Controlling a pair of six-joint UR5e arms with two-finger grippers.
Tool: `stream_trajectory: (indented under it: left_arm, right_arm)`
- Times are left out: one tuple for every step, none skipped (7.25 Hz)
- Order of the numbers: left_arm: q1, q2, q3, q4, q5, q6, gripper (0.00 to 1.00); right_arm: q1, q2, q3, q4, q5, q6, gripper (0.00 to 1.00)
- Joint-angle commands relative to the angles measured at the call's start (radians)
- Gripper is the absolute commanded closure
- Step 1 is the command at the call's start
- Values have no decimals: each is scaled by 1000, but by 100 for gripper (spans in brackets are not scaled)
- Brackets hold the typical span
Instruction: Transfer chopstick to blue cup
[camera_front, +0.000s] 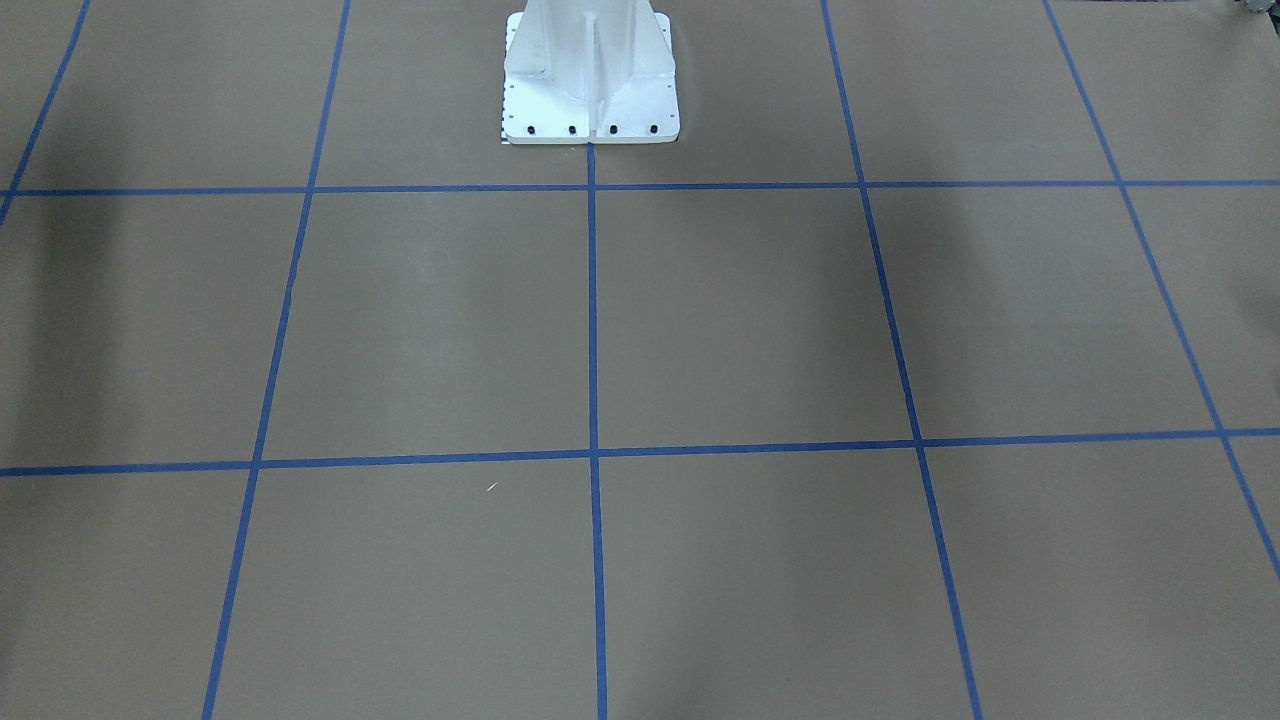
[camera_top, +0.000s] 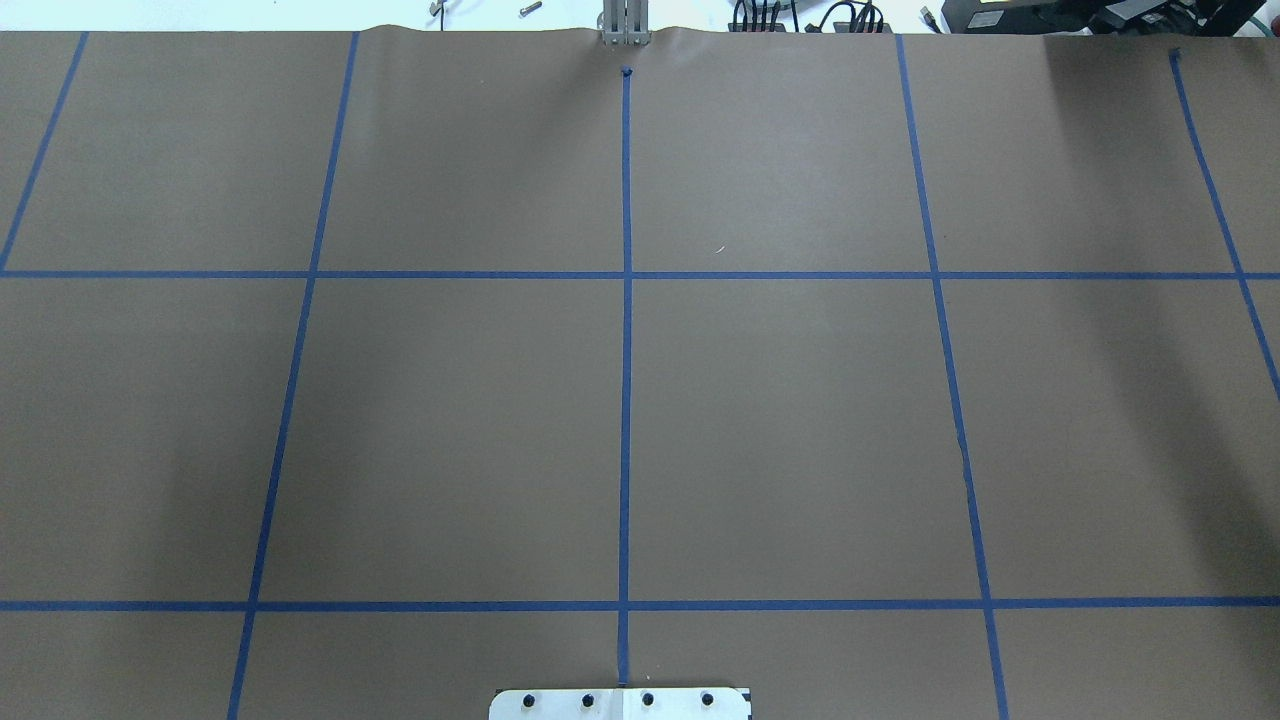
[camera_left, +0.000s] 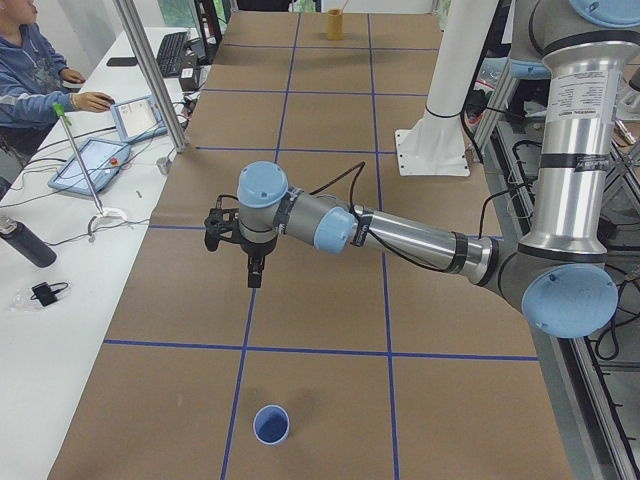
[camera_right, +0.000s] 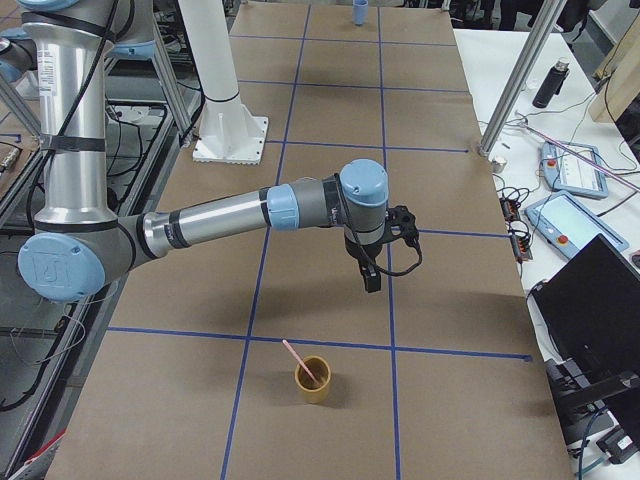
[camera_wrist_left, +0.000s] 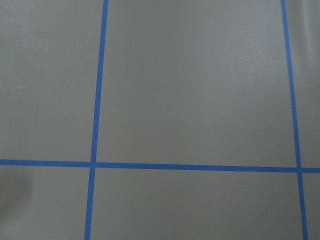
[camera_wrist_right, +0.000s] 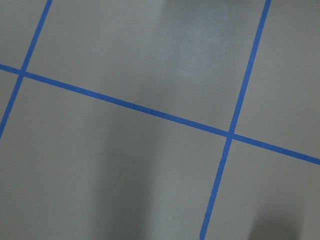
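Note:
The pale pink chopstick (camera_right: 300, 362) leans inside a mustard-yellow cup (camera_right: 312, 381) near the table's right end. The blue cup (camera_left: 271, 424) stands upright near the left end; it shows small and far as the blue cup (camera_right: 360, 12) in the exterior right view. My right gripper (camera_right: 370, 278) hangs above the table, a little beyond the yellow cup and apart from it. My left gripper (camera_left: 255, 272) hangs over the table, well short of the blue cup. Both show only in the side views, so I cannot tell whether they are open or shut. Both wrist views show only paper and tape.
Brown paper with blue tape lines (camera_top: 626, 400) covers the table. The white pedestal (camera_front: 590, 80) stands at the robot's side. A person (camera_left: 30, 70) sits at a side bench with tablets (camera_left: 88, 165). A laptop (camera_right: 600, 320) lies beside the right end and a bottle beside the left half.

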Motion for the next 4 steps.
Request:
stream_trajectory:
  left_arm:
    - [-1, 4, -4, -1, -8, 0, 2]
    - [-3, 18, -5, -4, -11, -2, 2]
    - [-1, 73, -5, -52, -12, 0, 2]
    - [-1, 101, -21, -108, -14, -2, 2]
  right_arm:
    - [-3, -6, -2, 1, 7, 0, 0]
    - [-6, -6, -4, 3, 14, 0, 0]
    - [-6, -8, -7, 6, 21, 0, 0]
    - [-7, -8, -7, 9, 22, 6, 0]
